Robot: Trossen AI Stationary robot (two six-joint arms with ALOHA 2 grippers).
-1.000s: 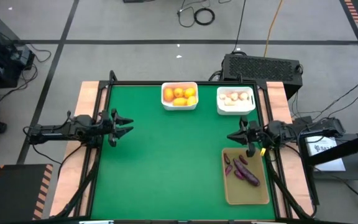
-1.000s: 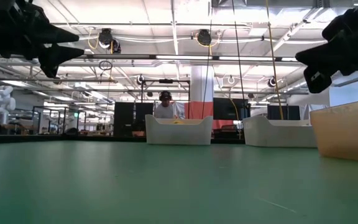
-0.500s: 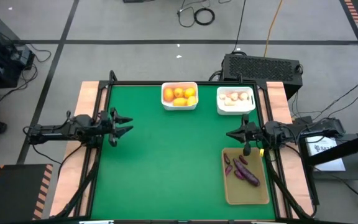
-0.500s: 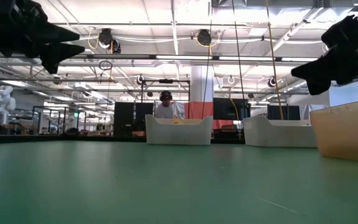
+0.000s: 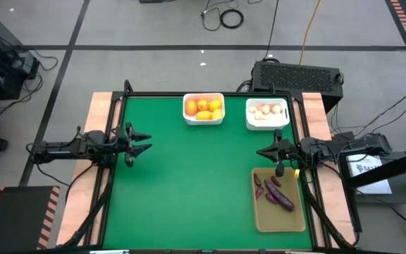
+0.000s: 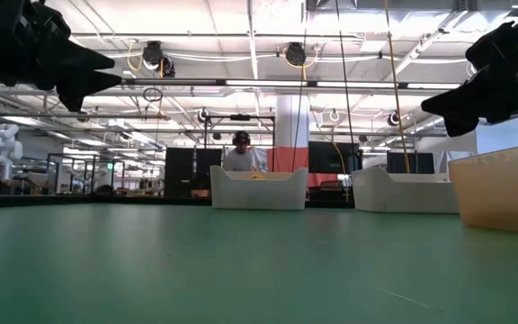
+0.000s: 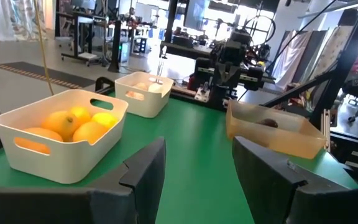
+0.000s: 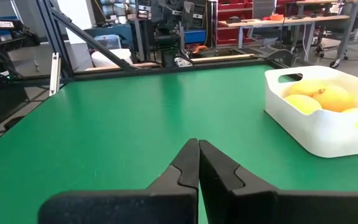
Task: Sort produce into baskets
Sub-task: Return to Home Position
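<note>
Green matting covers the work table (image 5: 189,183), where the sort looks finished. Orange-yellow fruits (image 5: 203,107) fill one white bin (image 5: 204,122) at the far edge. Garlic bulbs (image 5: 265,110) sit in the second white bin (image 5: 267,127) beside it, and purple eggplants (image 5: 272,189) lie in the tan tray (image 5: 280,224) at the near right corner.

The left gripper (image 5: 144,142) hangs above the table's left side, well apart from every bin, its fingers (image 7: 145,171) part open and holding nothing. The right gripper (image 5: 261,152) hovers just off the tray's far end, between the tray and the second white bin. Its fingers (image 8: 188,165) are pressed together on nothing and point toward the table's middle. No loose produce shows on the matting in the high or the low view.

The longest eggplant (image 5: 282,202) lies slantwise across the tray, on the near side of the right gripper. That arm is by far the closer one to it; the left arm would have to cross the whole table. Judged from this layout, nothing is left to pick. What lies ahead is probably for both arms to stay still at rest, the right one keeping clear of the tray's rim.
</note>
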